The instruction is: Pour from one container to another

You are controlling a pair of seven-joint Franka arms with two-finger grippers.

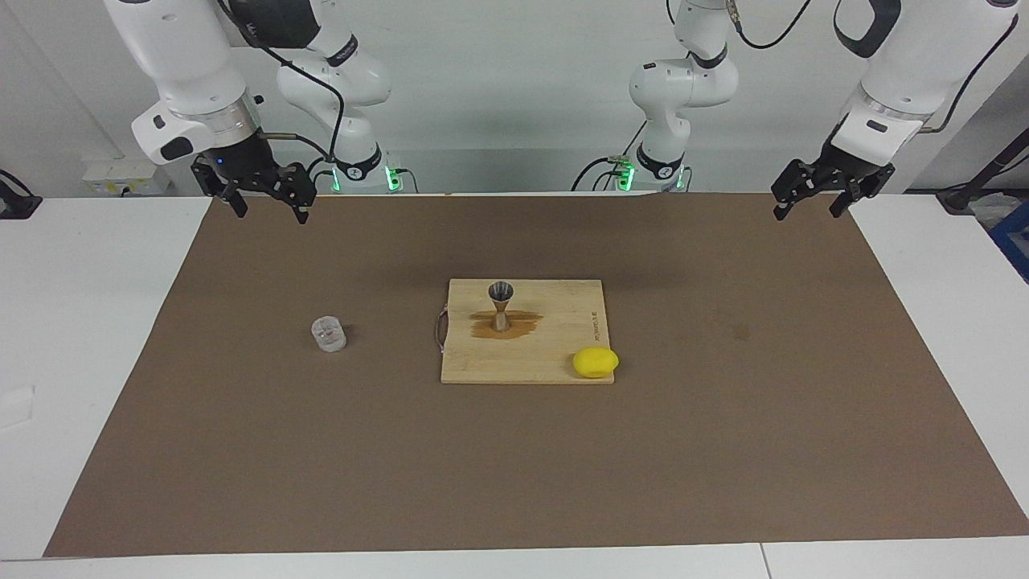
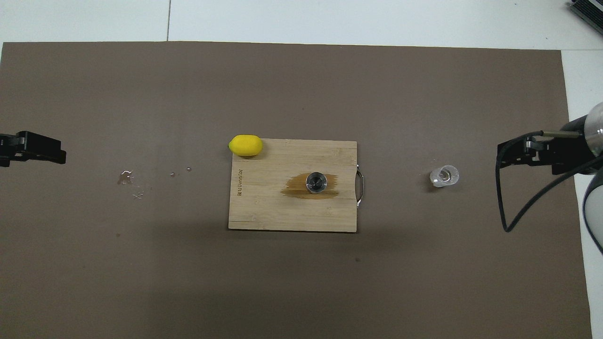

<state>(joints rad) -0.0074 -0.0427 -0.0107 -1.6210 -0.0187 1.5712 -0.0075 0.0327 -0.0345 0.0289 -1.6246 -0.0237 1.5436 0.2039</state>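
Right gripper (image 1: 265, 197) hangs raised over the brown mat (image 1: 241, 450) at the right arm's end of the table (image 1: 80, 338), near the middle of the mat's side edge. Its two fingers are spread apart and point downward, with nothing between them. In the overhead view the right gripper (image 2: 506, 157) shows at the frame's side, apart from the clear glass cup (image 2: 444, 175).

Left gripper (image 1: 812, 199) hangs raised over the middle of the mat's edge at the left arm's end of the table. Its fingers are likewise spread apart and hold nothing. In the overhead view only its tip (image 2: 44, 149) shows.

Clear glass cup (image 1: 329, 334) stands upright on the mat, toward the right arm's end, well apart from the wooden cutting board (image 1: 555, 354).

Metal jigger (image 1: 501, 305) stands upright on the cutting board at the middle of the mat, its wide mouth facing up. It stands in a dark wet patch (image 1: 522, 325) on the wood. In the overhead view the jigger (image 2: 316, 182) shows as a round rim inside that patch (image 2: 294, 187).

Lemon (image 1: 596, 362) rests at the board's corner farther from the robots, toward the left arm's end, overlapping the board's edge.

Small water droplets (image 2: 126, 178) lie on the mat toward the left arm's end, well apart from the board.
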